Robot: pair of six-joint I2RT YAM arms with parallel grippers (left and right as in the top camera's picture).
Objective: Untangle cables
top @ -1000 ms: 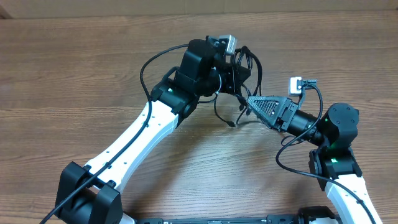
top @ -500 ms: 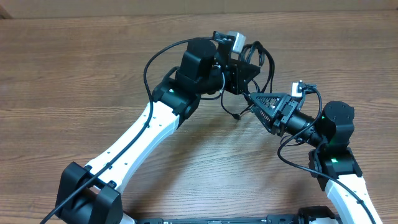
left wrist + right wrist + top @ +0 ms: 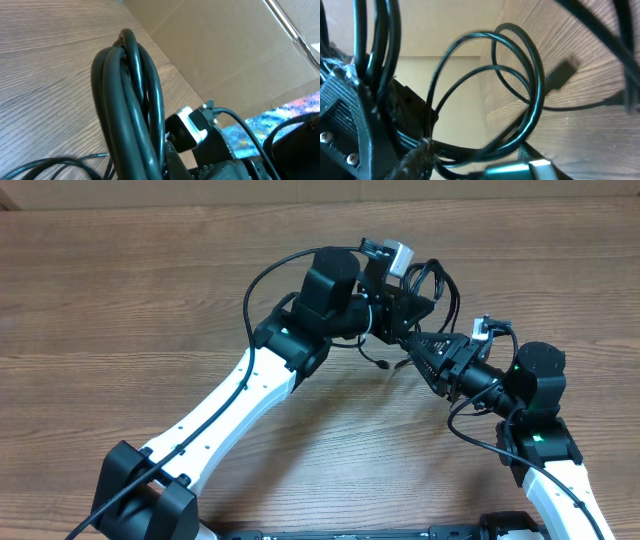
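Cables (image 3: 441,281) seem light and floppy; left gripper (image 3: 412,310) clamps them, right gripper (image 3: 409,343) unclear; take loose end (image 3: 383,367) at seven o'clock.

The left arm (image 3: 225,405) has a long white link between bulky black joint housings and a black base block. A thin black wire (image 3: 262,275) runs along the white shell and arcs free near the wrist. The right arm (image 3: 548,475) is built alike: white link, round black joints, a loose black loop of wire, and two green lights (image 3: 517,365). Each wrist carries a small grey-white camera box (image 3: 398,256). The right gripper (image 3: 405,342) is a black wedge with ribbed sides. Its finger (image 3: 340,112) is layered grey plastic set with small silver screws (image 3: 352,159).
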